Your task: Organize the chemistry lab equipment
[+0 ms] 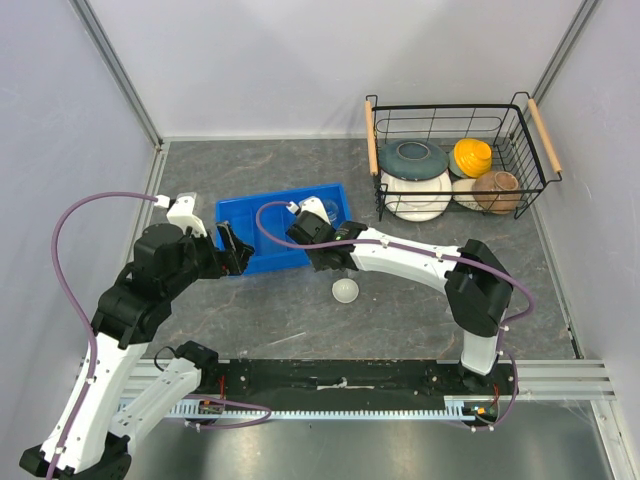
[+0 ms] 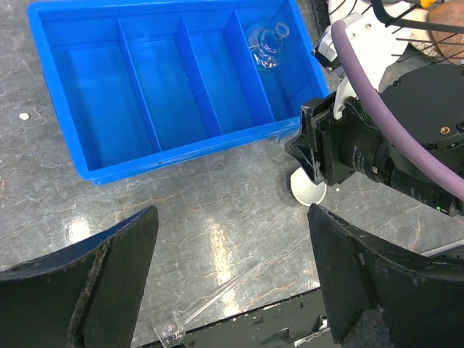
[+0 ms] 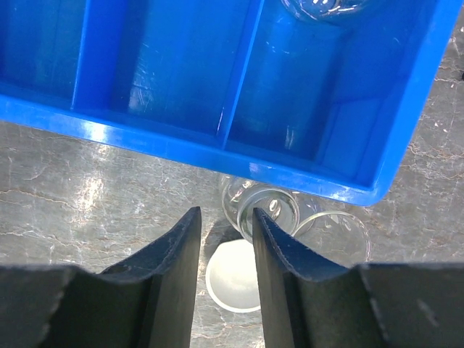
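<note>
Right gripper [image 3: 225, 217] low over clear beaker [image 3: 272, 206] and white dish [image 3: 232, 279], beaker against near wall of blue tray [image 3: 181, 138]. Jaws half-closed astride beaker rim, can't tell if gripping; probably pick for tray. Left gripper [image 2: 232, 210] wide open, empty, likely keeping clear.

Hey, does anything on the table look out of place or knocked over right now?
One thing. A small glass flask stands upright in the end compartment of the blue tray, but a thin clear tube lies loose on the table by its near edge, on its own.
</note>
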Available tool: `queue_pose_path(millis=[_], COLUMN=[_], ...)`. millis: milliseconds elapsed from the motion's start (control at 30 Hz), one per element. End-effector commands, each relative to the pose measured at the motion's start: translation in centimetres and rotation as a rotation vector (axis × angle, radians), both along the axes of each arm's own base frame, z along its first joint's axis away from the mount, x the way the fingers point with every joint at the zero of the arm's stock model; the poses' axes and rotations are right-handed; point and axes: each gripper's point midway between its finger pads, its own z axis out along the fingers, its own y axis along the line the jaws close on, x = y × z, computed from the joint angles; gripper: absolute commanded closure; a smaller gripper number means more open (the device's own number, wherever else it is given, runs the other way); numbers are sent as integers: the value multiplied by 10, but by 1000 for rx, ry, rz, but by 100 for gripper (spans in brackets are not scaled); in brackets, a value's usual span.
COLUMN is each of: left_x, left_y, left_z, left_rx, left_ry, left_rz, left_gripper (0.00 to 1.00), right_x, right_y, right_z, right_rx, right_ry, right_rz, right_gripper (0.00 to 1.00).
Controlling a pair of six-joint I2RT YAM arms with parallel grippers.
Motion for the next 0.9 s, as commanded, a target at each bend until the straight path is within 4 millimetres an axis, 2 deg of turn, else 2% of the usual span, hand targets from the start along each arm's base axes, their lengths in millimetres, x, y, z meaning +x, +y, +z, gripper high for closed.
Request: queue_pose_path(millis=[0,500,733,867], left_x=[4,3,2,1], left_y=[-3,-3,-2,-2], left_z=[7,5,5,5], left_rx=[-3,-2,-1,-3], left_ry=[-41,-36,-37,-38], left_rz=[-19,-19,-17,-17], left_gripper=[9,9,9,9], right_x=[0,-2,-2,-1], right_y=[3,-10,-11,-8], right_z=[-5,-18,-26,-18], right_rx=[4,-39,-52,-39], right_ry=[-4,-2,7,-1], right_rz=[-4,-30,-38,-42], right_gripper=[60,69,99,100])
